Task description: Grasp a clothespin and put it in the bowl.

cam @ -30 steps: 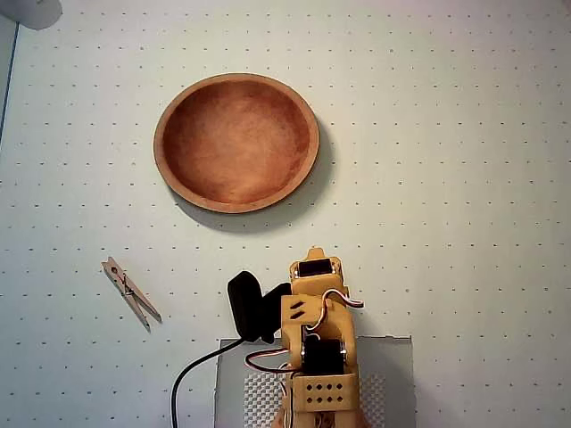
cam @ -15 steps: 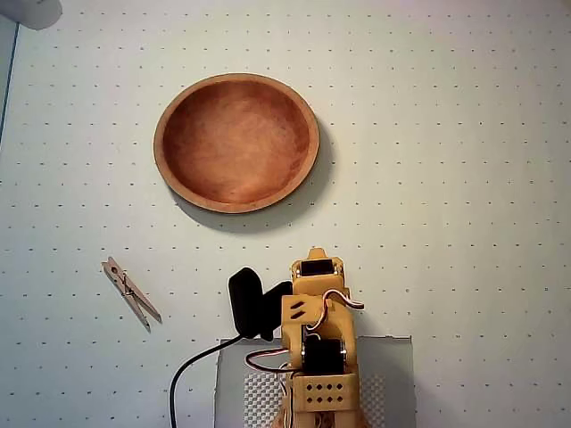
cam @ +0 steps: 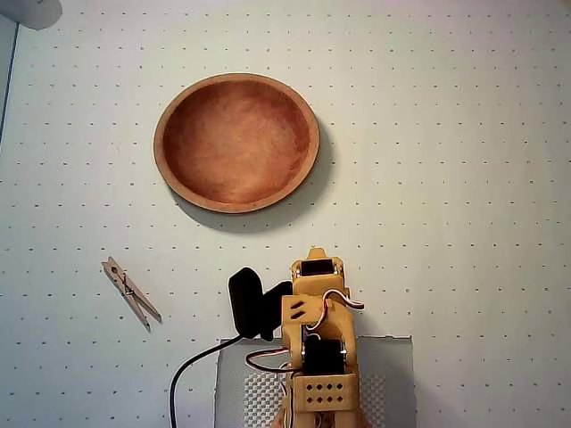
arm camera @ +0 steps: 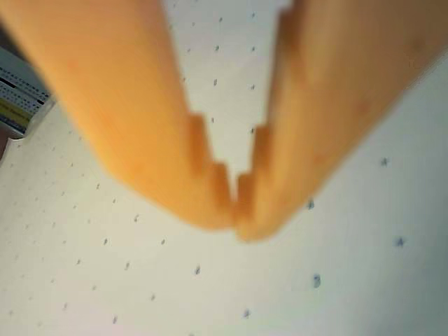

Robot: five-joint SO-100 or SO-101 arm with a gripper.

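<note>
Clothespin (cam: pixel 131 292) overhead only, jaws (arm camera: pixel 236 210) meeting wrist-side

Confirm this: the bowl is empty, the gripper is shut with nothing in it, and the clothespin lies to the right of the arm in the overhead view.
Wrong side. In the overhead view the clothespin lies left of the arm. The bowl is empty, and the wrist view shows the gripper shut on nothing.

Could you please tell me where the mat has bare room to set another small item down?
In the overhead view, the whole right half beyond the bowl and arm is bare, as is the strip between bowl and clothespin. It is crowded at bottom centre, around the arm's base, cable and shut hand.
</note>
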